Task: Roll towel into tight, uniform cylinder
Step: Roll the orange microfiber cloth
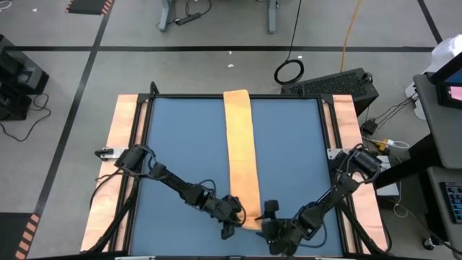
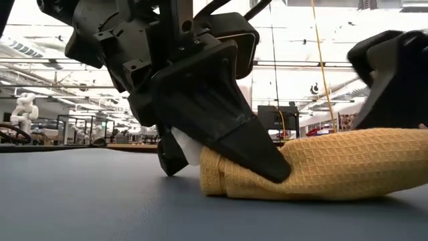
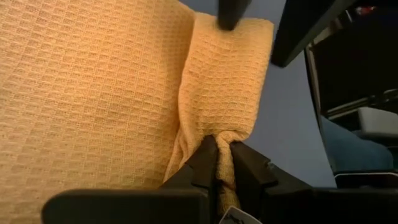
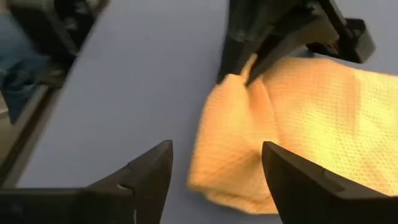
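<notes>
At the bottom centre of the high view, your left gripper [image 1: 232,214] sits on the near end of the towel [image 1: 241,148], and its wrist camera shows the two fingers [image 3: 204,163] pressed together on a bunched fold of the waffle-weave cloth. That pinch is there, I judge, to lift the end edge and tip it over itself so you get the first turn of the roll; from table height the folded lip already lies doubled under the finger, a loose start and not yet a cylinder. A scrap of white shows just behind that finger, probably the towel's tag; you cannot read any writing on it, and no brand or label is legible anywhere in these views.

Just right of it, your right gripper [image 1: 273,220] hangs near the same end with its fingers [image 4: 148,173] spread wide and nothing between them. It looks placed to take the other corner so the edge turns evenly; grip only one side and the roll will likely come out cone-shaped.

Farther up the frame, the rest of the towel runs as one long flat strip up the middle of the blue table [image 1: 180,144] to its far edge, all still to be rolled.
</notes>
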